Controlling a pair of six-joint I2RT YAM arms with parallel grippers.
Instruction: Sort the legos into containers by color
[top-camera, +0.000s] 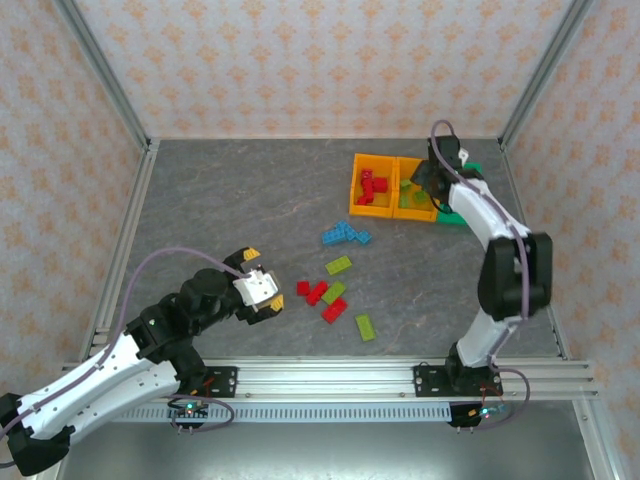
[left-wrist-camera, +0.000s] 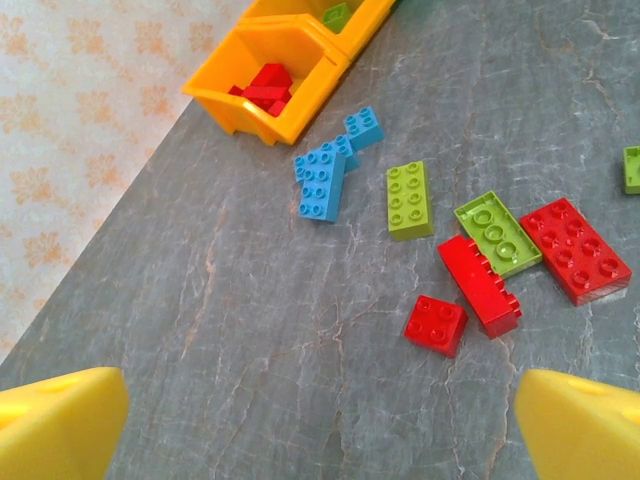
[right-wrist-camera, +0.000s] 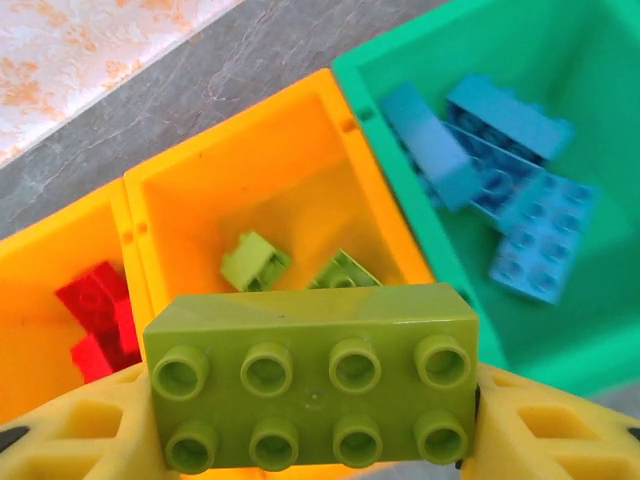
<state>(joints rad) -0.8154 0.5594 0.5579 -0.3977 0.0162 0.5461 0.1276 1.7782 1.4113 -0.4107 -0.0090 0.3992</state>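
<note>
Holding the left gripper spread wide and empty, just short of the loose legos scattered on the table. Farther off, clamping a lime green brick in the right gripper, hovering above the middle orange bin, beside the green bin holding blue bricks.

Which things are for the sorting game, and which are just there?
For the job: held green brick, loose red bricks, blue bricks, green bricks, orange bins, green bin.
Just there: table, patterned walls, metal rail.
</note>
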